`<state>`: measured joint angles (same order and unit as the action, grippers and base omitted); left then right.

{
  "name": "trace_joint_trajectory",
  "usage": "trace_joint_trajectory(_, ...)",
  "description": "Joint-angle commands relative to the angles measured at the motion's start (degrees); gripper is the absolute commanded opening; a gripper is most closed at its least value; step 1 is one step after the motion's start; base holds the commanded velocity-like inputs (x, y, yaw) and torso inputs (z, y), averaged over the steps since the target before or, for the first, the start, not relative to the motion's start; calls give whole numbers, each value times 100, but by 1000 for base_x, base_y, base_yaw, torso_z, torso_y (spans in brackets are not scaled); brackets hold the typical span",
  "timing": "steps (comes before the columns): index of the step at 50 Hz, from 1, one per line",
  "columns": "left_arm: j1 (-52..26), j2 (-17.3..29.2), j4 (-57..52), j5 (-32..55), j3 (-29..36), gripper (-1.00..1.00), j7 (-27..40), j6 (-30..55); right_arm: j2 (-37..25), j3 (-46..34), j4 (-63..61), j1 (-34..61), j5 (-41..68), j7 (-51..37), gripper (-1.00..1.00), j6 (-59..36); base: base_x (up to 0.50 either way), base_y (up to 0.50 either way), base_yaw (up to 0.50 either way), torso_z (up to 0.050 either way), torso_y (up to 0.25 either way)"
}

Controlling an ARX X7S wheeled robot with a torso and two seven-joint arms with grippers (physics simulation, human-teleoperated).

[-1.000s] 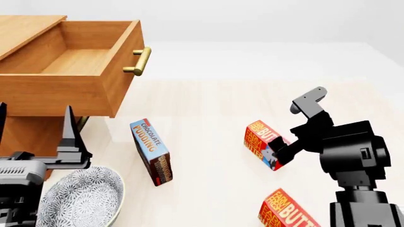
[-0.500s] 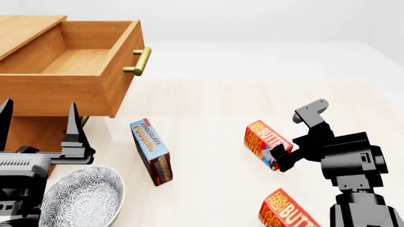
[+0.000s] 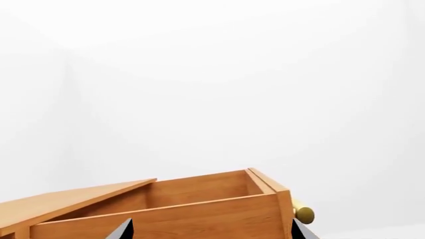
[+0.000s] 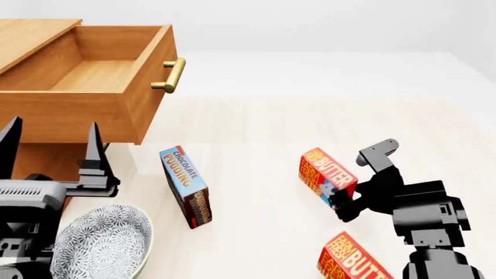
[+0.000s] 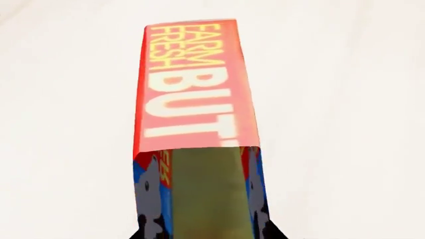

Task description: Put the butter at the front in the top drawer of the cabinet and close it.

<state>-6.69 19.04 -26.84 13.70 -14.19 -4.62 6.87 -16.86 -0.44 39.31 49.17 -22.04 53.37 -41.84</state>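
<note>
A: What does the setting show?
B: A pale wood-grain surface [image 4: 256, 128] under a plain white background. The cabinet [image 4: 31, 157] stands at the head view's left, with its top drawer [image 4: 93, 87] pulled fully out, its interior bare, its brass handle [image 4: 172, 74] facing right.

A: Where is the butter?
B: One butter carton [image 4: 326, 177] lies right of centre, well to the right of a Chocolate Pudding box [image 4: 186, 187]. A second butter carton [image 4: 352, 261] lies nearer the robot, at the lower edge.

A: And the right gripper?
B: The right gripper [image 4: 352, 189] is at the first carton's blue end. In the right wrist view the carton [image 5: 192, 99] extends away between the dark fingertips [image 5: 147, 231]; the jaws flank it, but whether they press on it cannot be told.

A: The left gripper?
B: The left gripper [image 4: 53, 152] stands before the drawer's side wall, jaws apart, holding nothing. A patterned bowl [image 4: 101, 244] sits below it.
</note>
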Motion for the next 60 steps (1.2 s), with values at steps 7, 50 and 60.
trace_joint_trajectory(7, 27, 48, -96, 96, 21, 100, 15, 94, 23, 446, -812, -124, 283, -411, -100, 421, 0, 0, 0, 0, 0)
trace_joint_trajectory(50, -6905, 1448, 2585, -3220, 3948, 100, -2770, -1453, -994, -1637, -5132, 835, -2174, -1093, -100, 1183, 0, 0, 0, 0, 2)
trace_joint_trajectory(60, -7418, 1269, 3405, -3293, 4531, 100, -3059, -2321, -1576, -1933, -5092, 977, -2455, -1384, -100, 1958, 0, 0, 0, 0, 1)
